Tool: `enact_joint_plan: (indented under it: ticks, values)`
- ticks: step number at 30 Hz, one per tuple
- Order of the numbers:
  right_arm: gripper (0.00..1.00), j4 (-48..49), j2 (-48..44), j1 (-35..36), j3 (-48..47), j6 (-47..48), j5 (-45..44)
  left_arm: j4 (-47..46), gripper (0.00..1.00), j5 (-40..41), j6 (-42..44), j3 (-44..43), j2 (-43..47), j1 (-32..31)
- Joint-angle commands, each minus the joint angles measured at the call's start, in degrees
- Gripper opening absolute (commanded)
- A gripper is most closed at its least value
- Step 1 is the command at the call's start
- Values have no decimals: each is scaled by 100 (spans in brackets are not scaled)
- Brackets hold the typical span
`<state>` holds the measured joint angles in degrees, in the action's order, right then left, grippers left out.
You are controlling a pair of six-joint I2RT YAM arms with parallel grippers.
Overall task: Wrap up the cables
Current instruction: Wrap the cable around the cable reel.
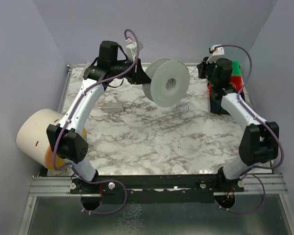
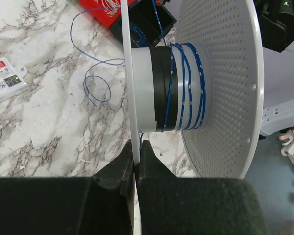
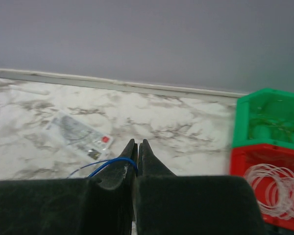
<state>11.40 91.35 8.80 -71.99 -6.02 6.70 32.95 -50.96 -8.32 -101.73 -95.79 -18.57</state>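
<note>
Fig. 1. Colours and surface patterns.
White spool [image 2: 220,73] with dot-perforated flange and black hub band; blue cable [image 2: 188,88] flecked white; white table [image 1: 152,142] veined grey; green bin [image 3: 241,122]; red bin [image 3: 242,161].

Marble-patterned table [image 1: 152,142] under a flat packet [image 1: 112,107] (red-marked), thin blue cable loops [image 2: 108,61], side-by-side bins [image 1: 236,78].

Plain lavender-grey walls [image 1: 196,24] on three sides. White marble-patterned table [image 1: 152,142], grey veining. Aluminium rail [image 1: 49,185] along near edge. Light soft, even, diffuse.
</note>
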Motion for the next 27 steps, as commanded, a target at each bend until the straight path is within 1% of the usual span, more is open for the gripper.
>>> enact_joint_plan:
  ticks: [1,3,5,12,16,20,23,25,27]
  values:
    - [0,1181,75,-54,283,1475,-2250,341,0,-531,312,-89,83,-103]
    - [1,1556,99,-54,361,1624,-2562,369,0,-601,381,25,89,-225]
    - [1,1687,145,-54,362,1654,-2646,390,0,-621,462,159,95,-343]
    - [1,1374,470,-80,-39,1098,-2906,767,0,-750,797,161,85,-529]
    - [0,1465,633,-119,-240,1022,-3102,1166,0,-687,1262,158,133,-615]
    - [0,1476,680,-247,-440,1140,-2851,1588,0,-612,1618,48,131,-695]
    - [0,1215,642,-367,-615,1077,-2413,1678,0,-576,1704,14,122,-717]
    - [1,916,580,-459,-729,945,-1916,1722,0,-502,1738,-38,109,-734]
    - [1,422,463,-574,-890,760,-977,1783,0,-245,1774,-149,81,-757]
